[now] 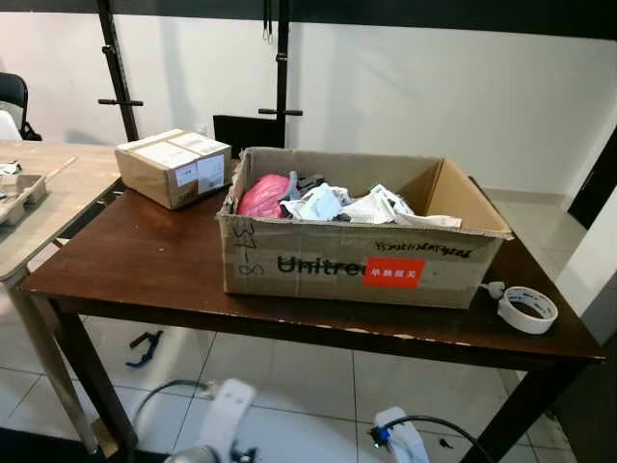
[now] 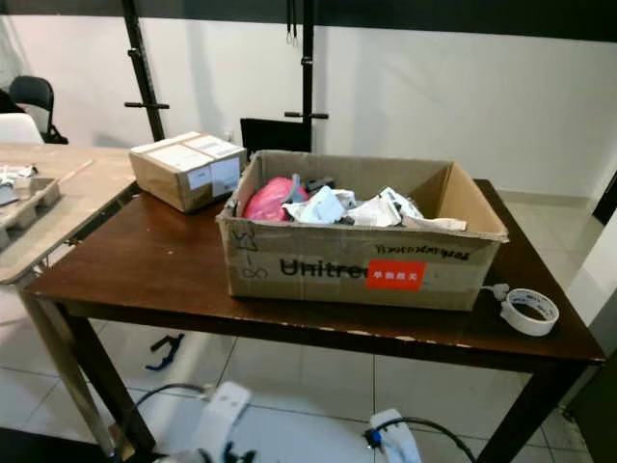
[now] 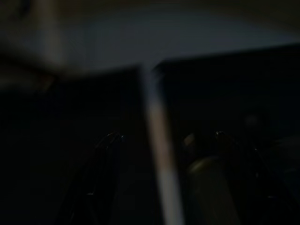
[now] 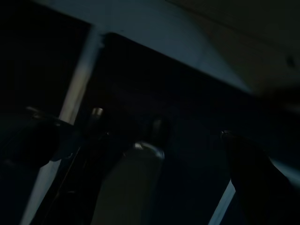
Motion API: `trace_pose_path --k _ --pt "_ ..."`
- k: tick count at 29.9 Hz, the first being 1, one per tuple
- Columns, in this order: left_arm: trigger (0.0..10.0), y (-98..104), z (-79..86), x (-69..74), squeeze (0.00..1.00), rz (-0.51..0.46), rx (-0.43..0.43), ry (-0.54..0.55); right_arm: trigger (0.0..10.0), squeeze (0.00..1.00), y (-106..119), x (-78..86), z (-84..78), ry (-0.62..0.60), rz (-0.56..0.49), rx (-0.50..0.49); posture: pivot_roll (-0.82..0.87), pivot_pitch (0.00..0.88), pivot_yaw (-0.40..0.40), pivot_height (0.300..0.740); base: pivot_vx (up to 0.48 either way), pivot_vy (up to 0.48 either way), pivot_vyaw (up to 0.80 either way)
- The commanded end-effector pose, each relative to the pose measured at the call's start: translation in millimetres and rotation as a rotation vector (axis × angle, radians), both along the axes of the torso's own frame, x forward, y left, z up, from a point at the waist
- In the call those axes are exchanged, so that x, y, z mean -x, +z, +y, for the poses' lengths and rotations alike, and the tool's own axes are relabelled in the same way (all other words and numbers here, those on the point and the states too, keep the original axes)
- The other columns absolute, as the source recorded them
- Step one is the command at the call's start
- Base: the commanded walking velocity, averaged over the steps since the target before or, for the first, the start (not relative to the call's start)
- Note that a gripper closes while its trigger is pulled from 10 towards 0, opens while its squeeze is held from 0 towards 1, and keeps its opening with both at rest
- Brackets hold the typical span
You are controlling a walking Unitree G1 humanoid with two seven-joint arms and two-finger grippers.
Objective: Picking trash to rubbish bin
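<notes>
A large open cardboard box (image 1: pixel 357 265) printed "Unitree" with a red label stands in the middle of a dark wooden table (image 1: pixel 145 260). Inside it lie a pink bag (image 1: pixel 263 196) and crumpled white wrappers (image 1: pixel 347 204). Both silver arms hang low in front of the table, the left arm (image 1: pixel 220 420) and the right arm (image 1: pixel 400 439). In the dark left wrist view my left gripper (image 3: pixel 165 138) is open with nothing between its fingers. The right gripper (image 4: pixel 131 126) is likewise open and empty in its dim wrist view.
A smaller taped cardboard box (image 1: pixel 174 166) sits at the table's back left. A roll of white tape (image 1: pixel 527 309) lies near the right front corner. A lighter table (image 1: pixel 48 188) adjoins on the left. A clamp (image 1: pixel 145 347) lies on the tiled floor.
</notes>
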State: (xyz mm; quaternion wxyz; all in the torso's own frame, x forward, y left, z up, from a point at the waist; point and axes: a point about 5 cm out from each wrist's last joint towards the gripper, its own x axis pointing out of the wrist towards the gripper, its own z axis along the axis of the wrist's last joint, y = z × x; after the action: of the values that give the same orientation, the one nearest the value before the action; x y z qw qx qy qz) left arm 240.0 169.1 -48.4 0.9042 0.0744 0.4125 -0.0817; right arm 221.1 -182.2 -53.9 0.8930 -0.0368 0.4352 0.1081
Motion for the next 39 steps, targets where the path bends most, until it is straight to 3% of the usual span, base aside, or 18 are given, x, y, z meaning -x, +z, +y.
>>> trace_pose_path --k 1,4,8,29,39 --pt "10.0 -8 16.7 12.5 0.0 0.043 -0.038 0.076 10.0 0.0 -10 12.9 -7.9 -0.114 0.043 0.01 -0.01 0.03 -0.011 0.74 0.0 0.0 0.0" --pt "10.0 -9 22.7 18.5 0.0 0.041 -0.029 0.056 10.0 0.0 -20 29.1 -16.0 -0.224 0.098 0.039 -0.01 0.023 -0.008 0.74 0.0 0.0 0.0" --pt "10.0 -12 24.1 21.0 0.0 0.027 -0.049 0.057 10.0 0.0 -25 34.7 -16.2 -0.217 0.108 0.078 -0.01 0.025 -0.009 0.74 0.0 0.0 0.0" --pt "10.0 -14 16.7 20.8 0.0 -0.039 -0.067 0.074 10.0 0.0 -24 26.2 -7.7 -0.121 0.064 0.129 0.0 0.05 -0.034 0.74 0.0 0.0 0.0" --pt "10.0 -11 16.7 17.9 0.0 -0.082 0.0 0.131 10.0 0.0 -24 27.2 -11.1 -0.119 0.063 0.137 0.0 0.057 -0.033 0.74 0.0 0.0 0.0"
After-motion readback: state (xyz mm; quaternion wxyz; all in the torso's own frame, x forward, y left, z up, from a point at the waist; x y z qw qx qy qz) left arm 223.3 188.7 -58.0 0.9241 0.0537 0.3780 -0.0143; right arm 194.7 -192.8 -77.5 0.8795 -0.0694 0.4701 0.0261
